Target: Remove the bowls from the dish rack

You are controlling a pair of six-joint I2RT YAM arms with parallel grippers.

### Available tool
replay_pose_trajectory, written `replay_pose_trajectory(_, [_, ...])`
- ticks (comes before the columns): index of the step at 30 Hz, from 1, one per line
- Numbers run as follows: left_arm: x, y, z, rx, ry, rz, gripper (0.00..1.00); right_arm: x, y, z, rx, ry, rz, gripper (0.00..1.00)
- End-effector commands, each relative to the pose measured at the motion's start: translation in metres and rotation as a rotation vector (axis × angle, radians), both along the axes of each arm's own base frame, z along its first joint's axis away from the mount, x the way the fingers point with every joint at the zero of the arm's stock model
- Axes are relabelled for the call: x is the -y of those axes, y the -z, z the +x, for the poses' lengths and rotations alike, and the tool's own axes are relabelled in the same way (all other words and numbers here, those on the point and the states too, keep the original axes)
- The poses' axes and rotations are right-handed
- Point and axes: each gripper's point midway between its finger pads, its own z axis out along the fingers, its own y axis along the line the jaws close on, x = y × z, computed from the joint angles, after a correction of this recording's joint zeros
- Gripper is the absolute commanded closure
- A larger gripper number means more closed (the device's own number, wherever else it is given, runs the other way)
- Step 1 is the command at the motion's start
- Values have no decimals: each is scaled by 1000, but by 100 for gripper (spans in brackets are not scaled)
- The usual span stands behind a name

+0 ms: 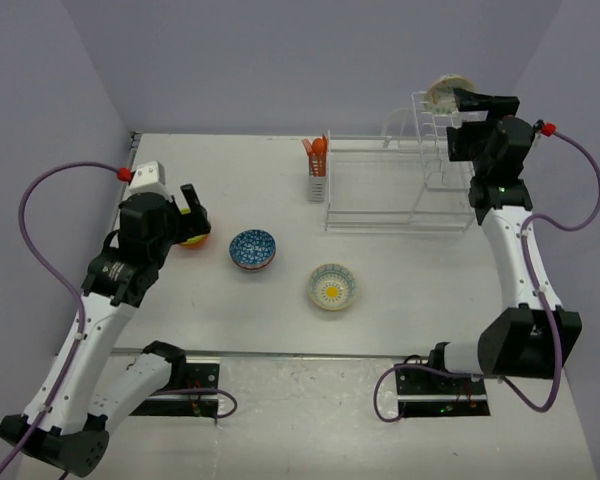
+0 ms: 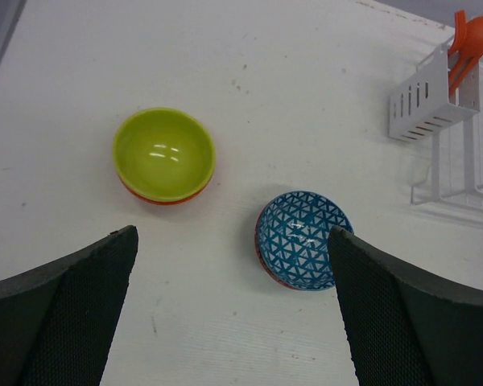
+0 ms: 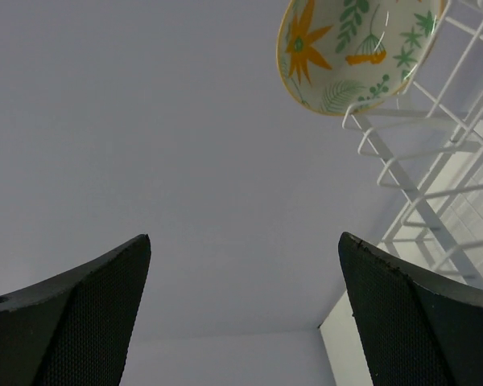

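Two grippers gape wide, gripping nothing. Ahead of the left gripper (image 2: pixel 232 235) lie a glossy lime-green round bowl (image 2: pixel 163 153), off to the left, and a blue triangle-patterned bowl (image 2: pixel 299 236) beside its right finger. High beyond the right gripper (image 3: pixel 244 238), over its right finger, a cream bowl with orange and green leaf print (image 3: pixel 346 56) stands on edge in the white wire dish rack (image 1: pixel 400 228).

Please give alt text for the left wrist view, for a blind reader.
A lime-green bowl and a blue patterned bowl sit apart on a white table, below the open left pincer. A cutlery basket with orange utensils is at top right.
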Motion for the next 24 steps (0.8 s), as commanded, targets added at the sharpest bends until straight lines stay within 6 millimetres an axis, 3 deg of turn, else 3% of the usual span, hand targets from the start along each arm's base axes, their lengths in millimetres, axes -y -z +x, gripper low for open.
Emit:
replay_pose_trajectory(1, [-30,-15,-18,66,-72,98,0,18,-30,21,40,91,65,2])
replay_pose_trajectory(5, [-28,-10,-29,106,-55,55,0,30,-20,43,25,154,87,6])
replay_pose_trajectory(7, [-27,-11,-33,124,-41,47,0,36,-29,49,65,188,93,10])
replay_pose_trajectory(9, [-31,-3,-33,106,-58,70,0,41,-19,62,32,210,86,9])
replay_pose_trajectory(10, [-33,-2,-32,109,-77,69,0,41,-26,66,42,207,71,9])
replay_pose_trajectory(11, [-31,5,-31,100,-68,69,0,42,-16,76,20,207,70,9])
replay_pose_trajectory(15, [-28,19,-26,70,-69,62,0,44,-9,95,23,208,64,10])
replay_pose_trajectory(17, [-30,18,-26,70,-78,65,0,42,-12,104,39,195,58,15])
replay_pose_trajectory(18, [-30,18,-26,75,-77,62,0,44,-1,113,17,197,59,15])
replay_pose_trajectory(21, [-29,17,-27,86,-74,55,0,44,4,127,28,192,70,18])
replay_pose_trajectory(24, [-29,19,-29,84,-73,49,0,43,-2,136,54,182,56,23])
